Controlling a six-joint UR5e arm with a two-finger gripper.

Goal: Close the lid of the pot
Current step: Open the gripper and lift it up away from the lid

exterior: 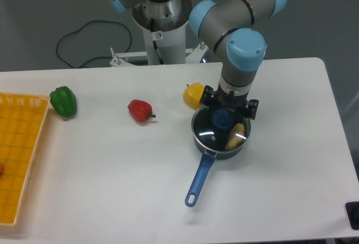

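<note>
While the arm is reaching down from the far side of the table (pixel 291 160), its gripper (pixel 230 108) is hovering directly above the pot (pixel 220 143), right of centre. The lid (pixel 219 133) is lying flat on the pot, its blue knob (pixel 221 119) showing just below the gripper, with a pale yellowish item visible through the glass on the right. The fingers are spread wide, standing apart from the knob. The pot's bright blue handle (pixel 199 179) is pointing toward the near left. A yellow pepper (pixel 194 94) is sitting just beside the pot on its far left, a red pepper (pixel 140 110) further left, a green pepper (pixel 63 101) near the orange basket (pixel 19 154) at the left edge.
</note>
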